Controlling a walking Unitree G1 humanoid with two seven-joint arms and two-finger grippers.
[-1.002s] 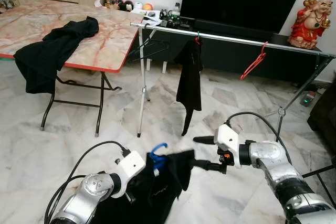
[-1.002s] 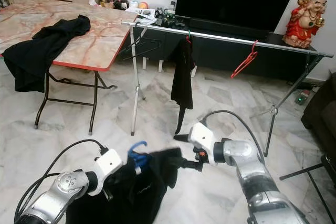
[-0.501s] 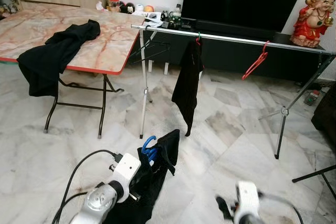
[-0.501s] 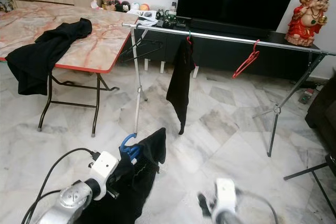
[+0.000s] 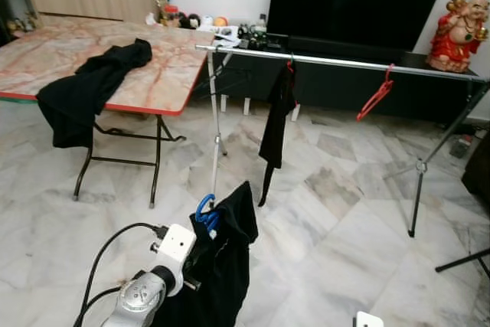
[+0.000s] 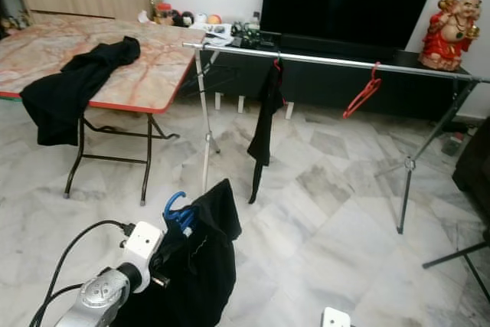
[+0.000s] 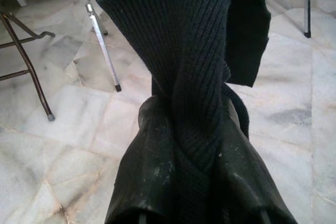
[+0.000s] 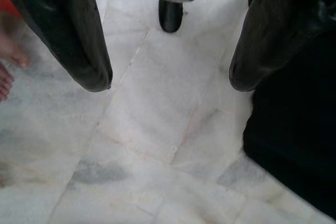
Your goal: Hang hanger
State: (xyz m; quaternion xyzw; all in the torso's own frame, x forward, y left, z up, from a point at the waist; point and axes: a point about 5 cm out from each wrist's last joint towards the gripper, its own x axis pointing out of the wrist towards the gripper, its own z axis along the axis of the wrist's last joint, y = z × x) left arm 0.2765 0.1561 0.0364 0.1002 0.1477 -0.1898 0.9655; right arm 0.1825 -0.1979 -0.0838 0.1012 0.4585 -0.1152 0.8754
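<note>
The left hand (image 5: 205,244) is raised low in front of the robot and is clenched on a black garment (image 5: 223,266), which drapes down from a blue hanger (image 5: 205,213). The hook of this hanger stands up just above the hand. In the left wrist view, the two fingers (image 7: 152,182) press the knitted cloth (image 7: 184,77) between them. Ahead of the left hand, well apart, a metal rail (image 5: 337,60) spans between tripod legs. A second black garment (image 5: 277,116) hangs from the rail, straight ahead of the hand and slightly to its right. A red hanger (image 5: 375,96) hangs further to the right on the same rail, tilted. To the left of the hand stands a marble-pattern worktop (image 5: 115,63) with a black cloth (image 5: 84,89) draped over its near edge. The right hand (image 8: 170,77) points down at the marble floor (image 8: 147,145) with its fingers spread apart and nothing between them.
</note>
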